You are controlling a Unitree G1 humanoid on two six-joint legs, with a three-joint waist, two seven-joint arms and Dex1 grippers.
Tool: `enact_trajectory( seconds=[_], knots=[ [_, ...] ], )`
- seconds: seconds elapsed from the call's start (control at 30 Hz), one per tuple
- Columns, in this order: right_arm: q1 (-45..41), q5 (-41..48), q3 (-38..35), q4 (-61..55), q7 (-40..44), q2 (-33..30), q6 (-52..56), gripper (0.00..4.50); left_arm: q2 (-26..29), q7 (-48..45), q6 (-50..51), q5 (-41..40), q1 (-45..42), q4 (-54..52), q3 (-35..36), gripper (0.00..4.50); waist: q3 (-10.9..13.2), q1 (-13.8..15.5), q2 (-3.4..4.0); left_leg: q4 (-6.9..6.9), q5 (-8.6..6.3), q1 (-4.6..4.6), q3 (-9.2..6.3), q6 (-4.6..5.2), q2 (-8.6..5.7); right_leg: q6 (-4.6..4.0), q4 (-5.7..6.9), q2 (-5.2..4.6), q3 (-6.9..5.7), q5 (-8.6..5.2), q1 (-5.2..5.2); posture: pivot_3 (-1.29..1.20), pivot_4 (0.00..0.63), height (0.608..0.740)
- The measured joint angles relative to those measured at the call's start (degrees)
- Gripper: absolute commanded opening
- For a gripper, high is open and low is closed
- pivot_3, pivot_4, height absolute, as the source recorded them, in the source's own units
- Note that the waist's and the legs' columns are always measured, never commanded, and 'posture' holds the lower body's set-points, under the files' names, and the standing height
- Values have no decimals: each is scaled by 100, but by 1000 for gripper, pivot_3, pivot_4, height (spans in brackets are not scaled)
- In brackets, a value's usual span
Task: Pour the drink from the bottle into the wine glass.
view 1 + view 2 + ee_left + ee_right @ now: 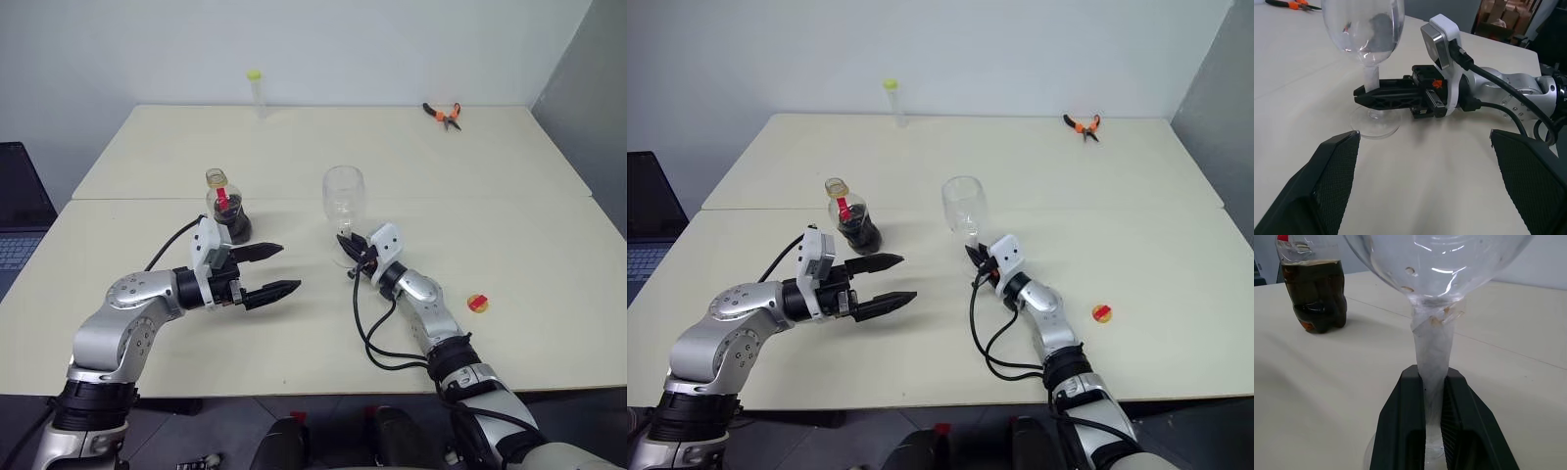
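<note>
Fingers of the right gripper [1433, 431] are pressing together on the thin stem of the wine glass [344, 194], low down near its round foot, and the glass is standing upright on the table [509, 225] with its bowl looking empty. The left gripper [272, 271] is hovering with its two black fingers spread wide, holding nothing and touching nothing, pointing across toward the glass. Just beyond it the bottle [226, 207] is standing upright and uncapped, the drink [1320, 298] filling its lower body, apart from the glass to the robot's left. A yellow cap [477, 304] is lying on the table to the right of the right arm. Nothing is standing between bottle and glass. At the far edge, one tall clear tube [257, 93] is standing and one pair of orange pliers [443, 114] is lying. One laptop [20, 211] is sitting off the table's left side.
</note>
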Motion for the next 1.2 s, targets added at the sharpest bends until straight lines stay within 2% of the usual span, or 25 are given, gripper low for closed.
enact_trajectory(
  seconds=[0.37,0.43,0.5,0.8,1.2],
  knots=[
    [70,114,-23,-20,96,-12,-2,149,-4,301,-39,-108,-32,-412,263,4500,0,-9,0,-1,0,1,0,-1,0,0,-1,-2,2,0,1,0,150,740],
    [92,139,-26,-31,123,-16,-5,874,-4,318,-39,-127,-31,-452,266,4500,0,-10,0,-1,0,2,1,0,0,0,-1,-2,2,0,1,0,150,740],
    [127,148,-25,-31,135,-26,2,1360,-4,333,-39,-127,-31,-454,266,4500,0,-10,0,-1,0,2,0,0,0,0,-1,-2,2,0,1,0,150,740],
    [240,14,46,-78,108,-138,5,4470,-4,415,-39,-125,-31,-454,261,4500,0,-9,0,-1,0,1,0,0,-1,0,-1,-1,1,0,1,0,150,740],
    [332,-268,148,-310,-62,-283,124,4470,-42,431,-242,20,-78,-452,242,4500,-1,46,0,3,0,1,0,0,-4,0,-1,-1,0,0,6,0,150,740]
  ],
)
